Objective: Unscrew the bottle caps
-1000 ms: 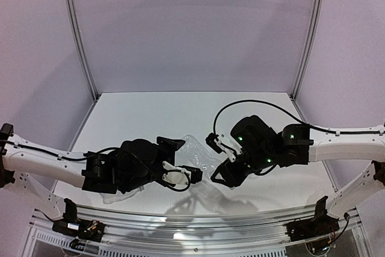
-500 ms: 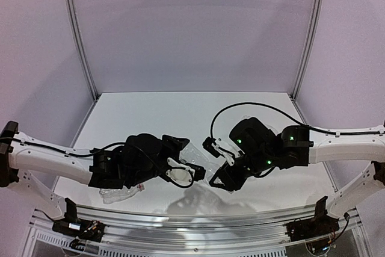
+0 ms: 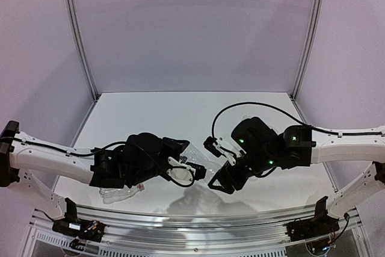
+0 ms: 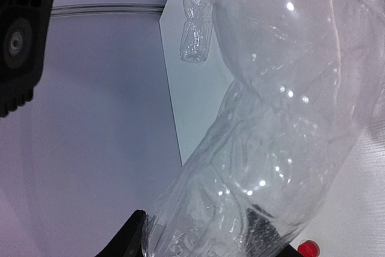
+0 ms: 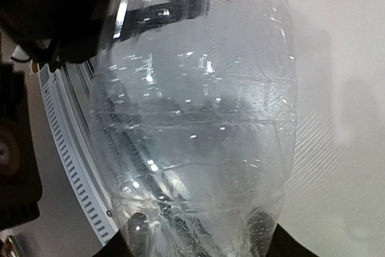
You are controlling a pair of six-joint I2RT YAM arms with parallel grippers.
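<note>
We saw a lab test cell: white table beyond both claws, plain walls, aluminium rails

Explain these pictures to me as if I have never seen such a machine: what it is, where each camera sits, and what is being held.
Two white and black robot arms are bolted at the near edge of a white table. The overhead camera looks down on both. The left gripper and right gripper meet at the middle around a clear plastic bottle. The other two pictures come from cameras on the wrists, so the clear plastic bottle fills them. I cannot tell how tightly either gripper holds it. Another bottle lies farther off on the table, and a small red cap is on a bottle lying at the table's front left.
</note>
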